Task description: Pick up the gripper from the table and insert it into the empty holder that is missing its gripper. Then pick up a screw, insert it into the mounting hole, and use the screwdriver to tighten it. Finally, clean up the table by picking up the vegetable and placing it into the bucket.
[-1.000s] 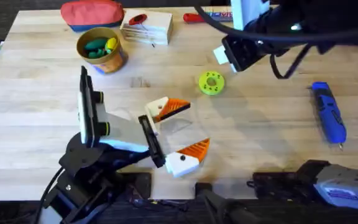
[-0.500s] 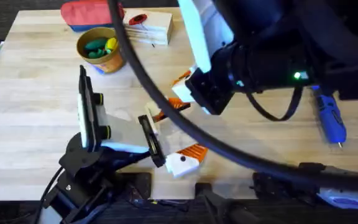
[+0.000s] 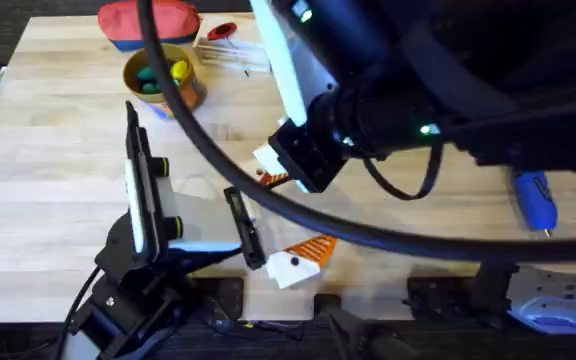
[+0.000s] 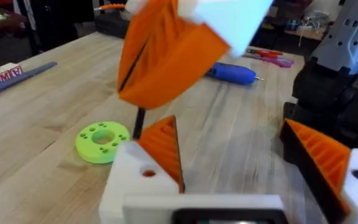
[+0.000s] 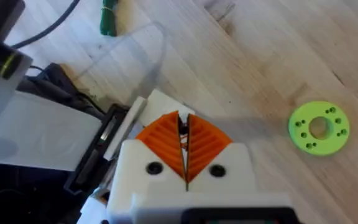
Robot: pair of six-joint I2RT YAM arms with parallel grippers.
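My left gripper [image 3: 293, 212] [image 4: 229, 134] lies open near the table's front, an orange wedge on each white finger block. The gripper [image 4: 163, 149] sits in the holder [image 4: 126, 183], whose mounting hole [image 4: 148, 172] faces up. My right gripper [image 3: 268, 172] [image 5: 184, 134] [image 4: 142, 87] hovers just above that holder, shut on a thin dark screw [image 4: 140, 121] pointing down at it. At the right edge lies the blue screwdriver [image 3: 533, 198] [image 4: 232, 73]. The bucket [image 3: 163, 75] stands far left. A small green vegetable-like piece [image 5: 109, 15] lies beside the left arm.
A green disc [image 5: 319, 127] [image 4: 102, 140] lies just beyond the left gripper. A red pouch [image 3: 143, 20] and a wooden block [image 3: 230, 50] sit at the back. The right arm [image 3: 418, 90] spans the table's middle and right, large and dark.
The right arm has swung from the far right back toward the left gripper and now looms over the middle, covering the green disc. The left arm has barely moved.
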